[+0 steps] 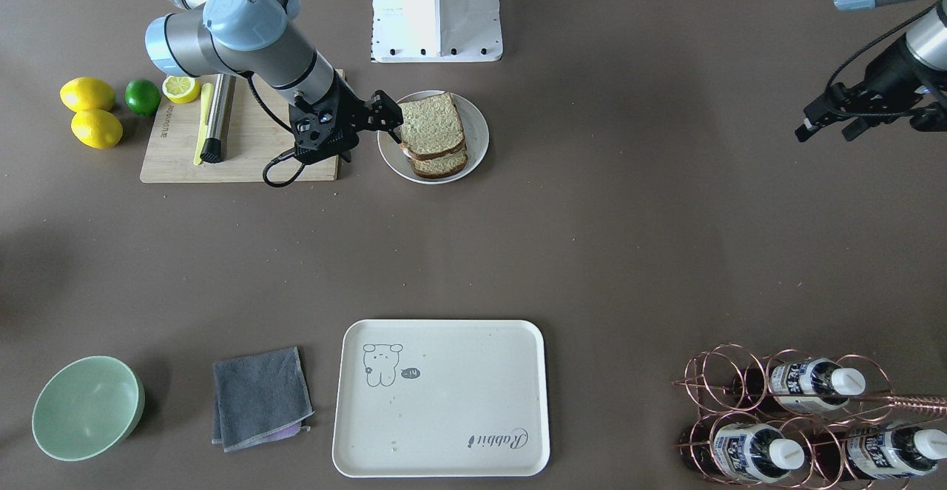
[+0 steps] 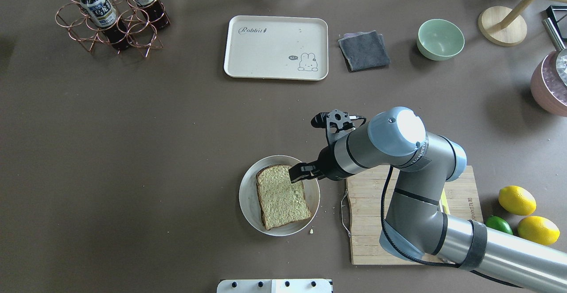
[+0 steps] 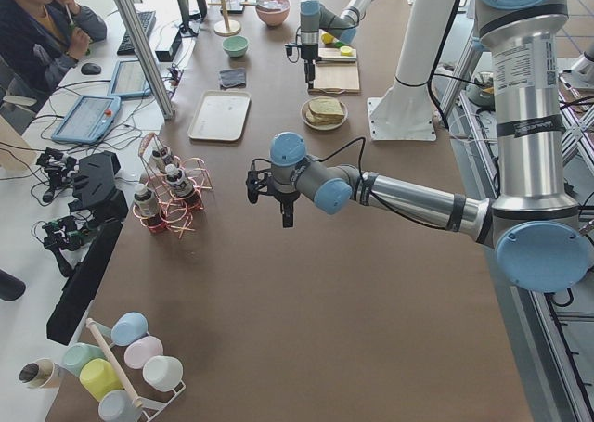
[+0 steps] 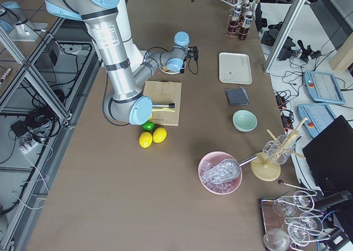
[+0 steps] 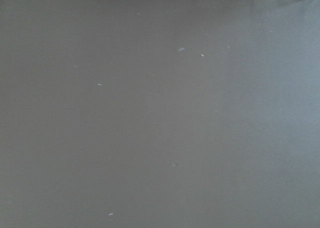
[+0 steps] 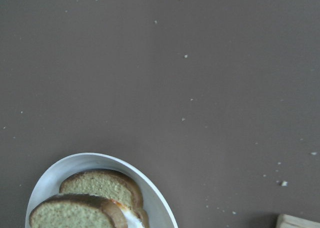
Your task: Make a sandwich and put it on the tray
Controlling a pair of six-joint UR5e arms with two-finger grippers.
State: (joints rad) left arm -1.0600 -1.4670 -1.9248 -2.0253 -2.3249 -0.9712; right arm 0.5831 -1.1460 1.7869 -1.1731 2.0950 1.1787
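The sandwich [image 1: 433,135] lies on a round white plate [image 1: 477,135]: two speckled slices, with a bit of white egg showing between them in the right wrist view [image 6: 131,219]. My right gripper [image 1: 391,118] hangs at the sandwich's edge nearest the cutting board, its jaws apart and holding nothing; from overhead it [image 2: 297,173] covers the top slice's corner [image 2: 283,195]. My left gripper [image 1: 825,131] is open and empty, far off over bare table. The cream tray [image 1: 444,401] lies empty at the operators' side.
A wooden cutting board [image 1: 244,157] with a metal-handled tool [image 1: 218,116] and half a lemon [image 1: 181,88] lies beside the plate. Lemons [image 1: 87,95], a lime [image 1: 142,96], a green bowl [image 1: 87,407], a grey cloth [image 1: 260,397] and a copper bottle rack [image 1: 784,416] stand around.
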